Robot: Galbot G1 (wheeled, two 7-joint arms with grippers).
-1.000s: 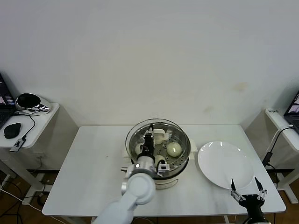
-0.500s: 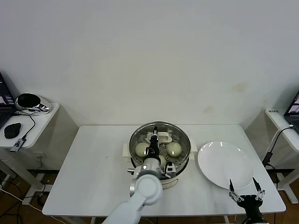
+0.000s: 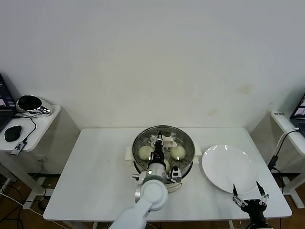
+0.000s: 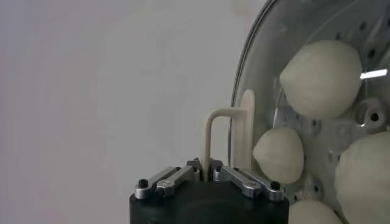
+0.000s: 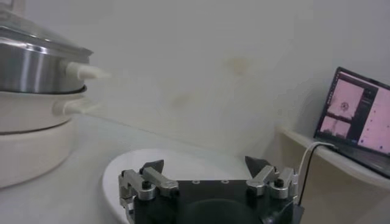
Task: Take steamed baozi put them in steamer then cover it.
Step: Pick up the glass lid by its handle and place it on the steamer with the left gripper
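- Four steamed baozi (image 4: 322, 78) lie on the perforated tray inside the steamer (image 3: 186, 153), which stands at the table's (image 3: 95, 176) centre; only two show plainly from the head camera, at the pot's 9 and 3 o'clock.
- One glass lid (image 3: 163, 136) sits over the pot, its cream handle (image 4: 224, 137) pinched between the closed fingers of the left gripper (image 3: 157, 146).
- Well apart, at the table's 4 o'clock, the right gripper (image 3: 248, 196) hangs idle near the white plate (image 3: 228, 168), fingers spread wide and holding nothing.
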